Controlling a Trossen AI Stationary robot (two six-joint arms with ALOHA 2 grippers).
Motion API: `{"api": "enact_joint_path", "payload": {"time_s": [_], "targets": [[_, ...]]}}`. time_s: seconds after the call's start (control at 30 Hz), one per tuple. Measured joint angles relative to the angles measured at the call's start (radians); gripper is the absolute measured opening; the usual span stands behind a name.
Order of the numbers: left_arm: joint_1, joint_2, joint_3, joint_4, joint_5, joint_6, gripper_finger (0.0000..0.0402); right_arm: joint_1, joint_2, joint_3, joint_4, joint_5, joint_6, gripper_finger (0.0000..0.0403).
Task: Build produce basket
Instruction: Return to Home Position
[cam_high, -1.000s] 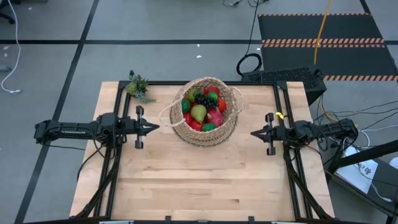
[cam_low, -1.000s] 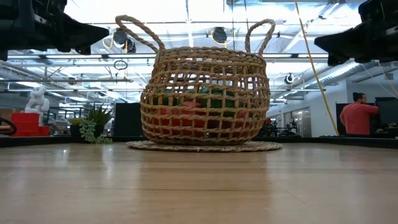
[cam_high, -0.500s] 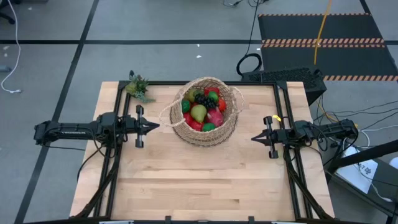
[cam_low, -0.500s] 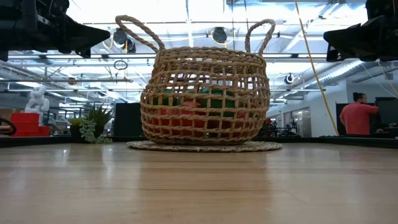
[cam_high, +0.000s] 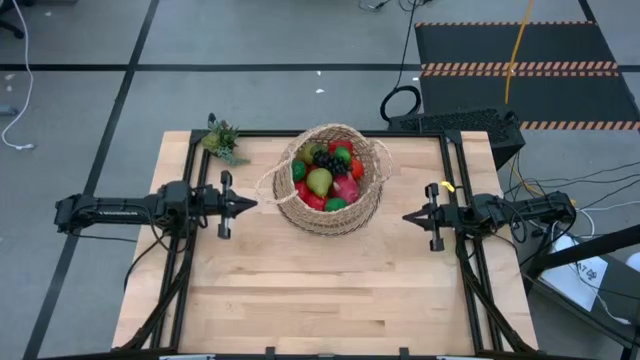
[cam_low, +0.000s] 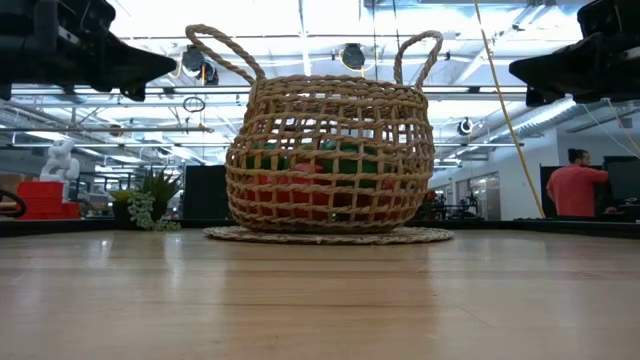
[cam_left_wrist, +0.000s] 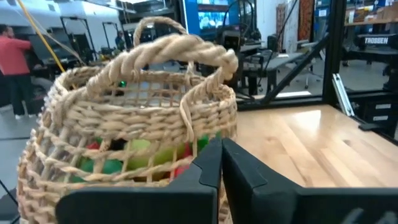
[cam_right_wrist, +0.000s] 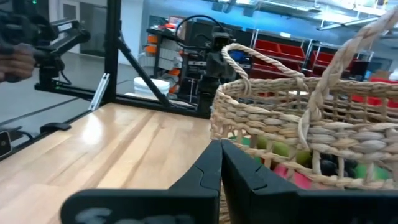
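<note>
Since half a second ago both grippers have shifted slightly. Both arms are held high and level over the table (cam_high: 330, 290), one at each side edge, pointing inward at each other.

The basket stands upright between the two tips, straight ahead of each and close to both - closer to the left tip than to the right.

Left fingers (cam_left_wrist: 208, 165) are pressed together with nothing between them. Right fingers (cam_right_wrist: 208, 165) are likewise closed and empty.

All the produce (cam_high: 320, 182) sits heaped inside the basket: a green pear in the middle, red pieces around it, dark grapes toward the far rim. None lies on the bare wood near either tip.

A small plant (cam_high: 222, 140) stands at the far corner, off to the side of the left fingers.
</note>
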Motion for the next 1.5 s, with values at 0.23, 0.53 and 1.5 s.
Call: {"api": "enact_joint_path", "payload": {"time_s": [0.23,0.53,1.5], "targets": [[-0.019,0.000,-0.023,0.007,0.064,-0.016,0.0006,0.000,0.000,0.000,0.000,0.002,0.043,0.0000],[-0.029,0.001,-0.105,0.141,0.068,-0.050,0.0006,0.000,0.000,0.000,0.001,0.002,0.087,0.0000],[-0.028,-0.297,-0.105,-0.222,-0.003,-0.057,0.0007,0.000,0.000,0.000,0.002,0.002,0.102,0.0000]]}}
